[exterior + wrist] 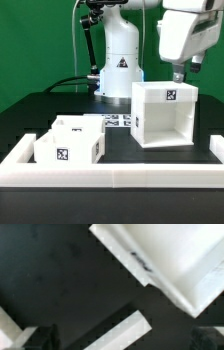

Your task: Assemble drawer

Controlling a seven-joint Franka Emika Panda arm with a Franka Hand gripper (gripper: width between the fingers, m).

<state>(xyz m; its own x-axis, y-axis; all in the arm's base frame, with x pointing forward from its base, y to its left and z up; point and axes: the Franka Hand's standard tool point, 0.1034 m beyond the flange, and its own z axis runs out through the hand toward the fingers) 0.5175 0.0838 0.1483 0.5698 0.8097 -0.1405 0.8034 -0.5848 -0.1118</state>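
The large white hollow casing [165, 115] stands on the black table at the exterior view's right, with a square tag on its top front edge. Two small white trays [70, 140] sit one behind the other at the exterior view's front left, each with a tag. My gripper [180, 73] hangs just above the casing's back top edge. In the wrist view the casing's white wall [175, 263] fills one corner. My gripper [125, 339] is open and empty, with its dark fingertips [40, 339] far apart at the frame's edges.
The white robot base [120, 60] stands behind the casing. The marker board [118, 120] lies flat between the base and the trays. A long low white rail [110, 172] edges the table's front. A white strip [120, 333] shows between my fingers; I cannot tell what it is.
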